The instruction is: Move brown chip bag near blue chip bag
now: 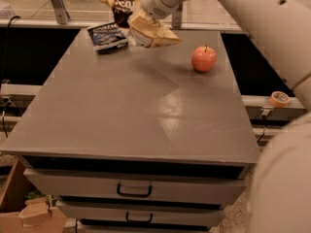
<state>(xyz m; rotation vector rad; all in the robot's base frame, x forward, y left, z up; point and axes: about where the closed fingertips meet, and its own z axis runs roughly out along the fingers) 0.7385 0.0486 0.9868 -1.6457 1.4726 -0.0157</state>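
Note:
The brown chip bag point(141, 21), dark brown and cream and crinkled, hangs in the air over the far edge of the grey table point(131, 110). My gripper point(138, 14) is shut on it at the far middle of the table. The blue chip bag point(108, 36), small, flat and dark blue with white lettering, lies on the table at the far left, just left of and below the held bag. The two bags are close, nearly touching in view.
A red apple point(203, 58) stands on the table at the far right. A roll of tape point(279, 99) lies on a ledge right of the table. Drawers point(133, 191) sit under the tabletop. A cardboard box point(24, 212) stands at the lower left.

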